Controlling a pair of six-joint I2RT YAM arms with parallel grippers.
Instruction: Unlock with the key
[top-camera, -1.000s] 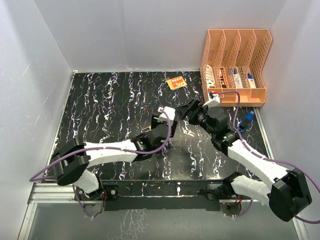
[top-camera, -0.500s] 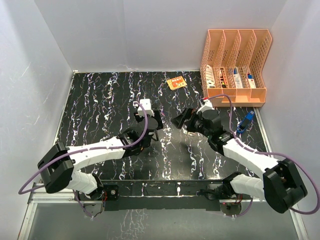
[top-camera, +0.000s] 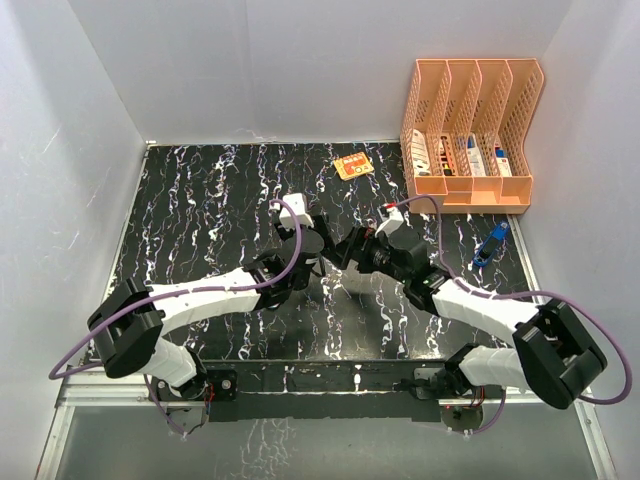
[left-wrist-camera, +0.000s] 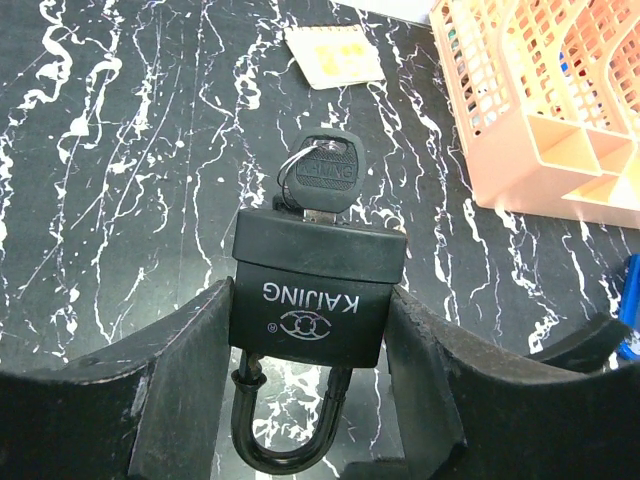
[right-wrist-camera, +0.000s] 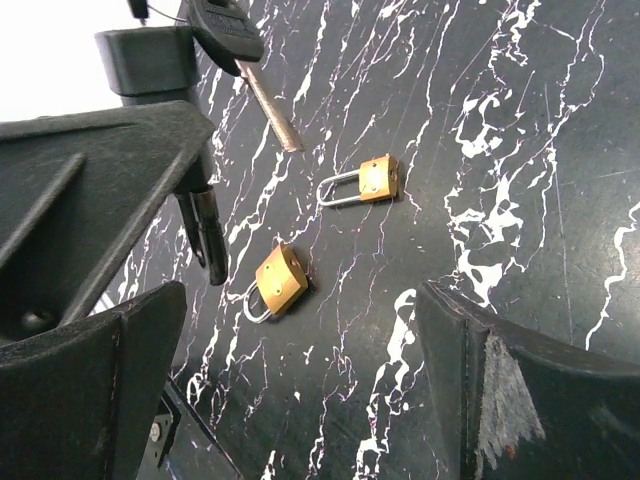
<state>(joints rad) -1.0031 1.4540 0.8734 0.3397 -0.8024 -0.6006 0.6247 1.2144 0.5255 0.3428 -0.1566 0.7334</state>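
Left gripper (left-wrist-camera: 310, 335) is clamped on the black rectangular metal padlock (left-wrist-camera: 318, 290), held left of and nearer than the peach plastic file rack (left-wrist-camera: 520, 90). Black-headed ringed key (left-wrist-camera: 325, 180) sits at the padlock's keyway end. Right gripper (right-wrist-camera: 305, 310) stands with jaws wide apart.

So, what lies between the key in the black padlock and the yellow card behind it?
Nothing: between key and card the left wrist view shows only bare table.

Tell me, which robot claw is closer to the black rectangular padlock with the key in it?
Left. The left gripper clamps the black rectangular padlock between its fingers; the right gripper hovers open just beside it, not gripping it.
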